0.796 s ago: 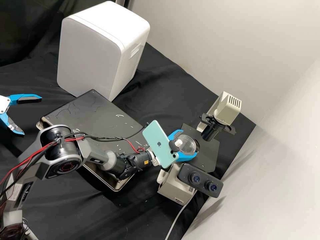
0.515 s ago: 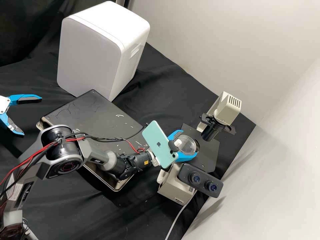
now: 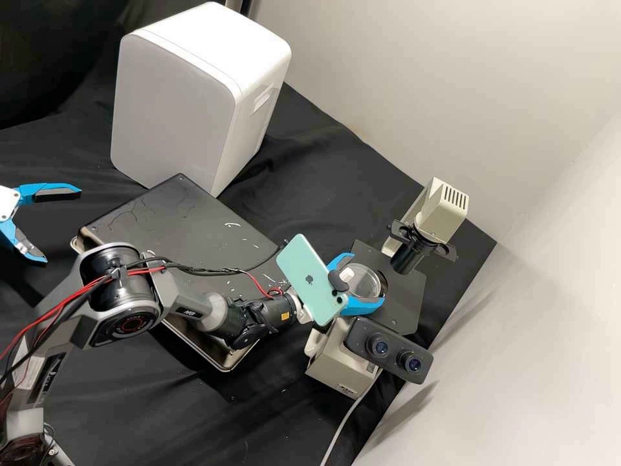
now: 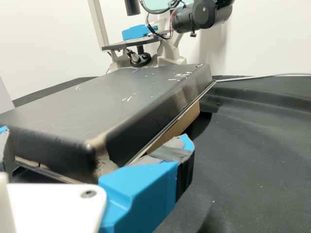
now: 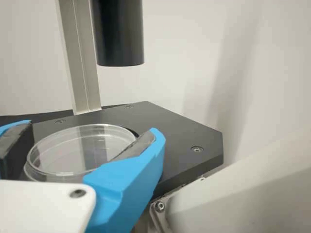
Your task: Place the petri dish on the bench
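Petri dish [image 5: 80,145] between 2 fingers [image 5: 138,162] (right)

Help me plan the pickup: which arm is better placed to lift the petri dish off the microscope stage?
Right. The right hand is already at the petri dish on the microscope stage. The left hand hangs open beyond the tray, far from the dish.

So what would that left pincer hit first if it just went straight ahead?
Most likely the near edge of the dark tray, lying right in front of the left pincer; depth is hard to judge.
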### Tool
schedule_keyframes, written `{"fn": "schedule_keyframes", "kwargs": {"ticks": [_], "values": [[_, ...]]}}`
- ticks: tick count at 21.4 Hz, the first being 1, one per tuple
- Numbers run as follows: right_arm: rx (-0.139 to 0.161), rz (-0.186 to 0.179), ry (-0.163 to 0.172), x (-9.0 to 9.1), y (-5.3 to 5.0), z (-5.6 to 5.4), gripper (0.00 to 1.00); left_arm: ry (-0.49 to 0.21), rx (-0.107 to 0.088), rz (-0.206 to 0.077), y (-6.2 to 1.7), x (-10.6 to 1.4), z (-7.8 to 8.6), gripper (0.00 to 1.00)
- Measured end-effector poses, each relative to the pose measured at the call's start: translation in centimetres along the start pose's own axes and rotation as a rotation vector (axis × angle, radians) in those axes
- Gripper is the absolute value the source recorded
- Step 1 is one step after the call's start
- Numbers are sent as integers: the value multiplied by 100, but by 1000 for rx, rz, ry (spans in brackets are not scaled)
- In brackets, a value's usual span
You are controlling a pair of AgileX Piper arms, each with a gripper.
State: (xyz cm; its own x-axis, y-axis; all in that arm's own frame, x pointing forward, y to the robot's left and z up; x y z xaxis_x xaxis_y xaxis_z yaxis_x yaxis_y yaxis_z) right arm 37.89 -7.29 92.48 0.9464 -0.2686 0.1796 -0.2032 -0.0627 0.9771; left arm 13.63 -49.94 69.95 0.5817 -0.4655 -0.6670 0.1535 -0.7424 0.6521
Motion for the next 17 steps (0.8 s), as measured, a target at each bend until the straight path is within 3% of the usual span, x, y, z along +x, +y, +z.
{"fn": "schedule_keyframes", "kwargs": {"ticks": [17], "values": [[-17, 14, 2, 20, 29, -18, 100, 9, -1, 1, 1, -3, -16, 100]]}}
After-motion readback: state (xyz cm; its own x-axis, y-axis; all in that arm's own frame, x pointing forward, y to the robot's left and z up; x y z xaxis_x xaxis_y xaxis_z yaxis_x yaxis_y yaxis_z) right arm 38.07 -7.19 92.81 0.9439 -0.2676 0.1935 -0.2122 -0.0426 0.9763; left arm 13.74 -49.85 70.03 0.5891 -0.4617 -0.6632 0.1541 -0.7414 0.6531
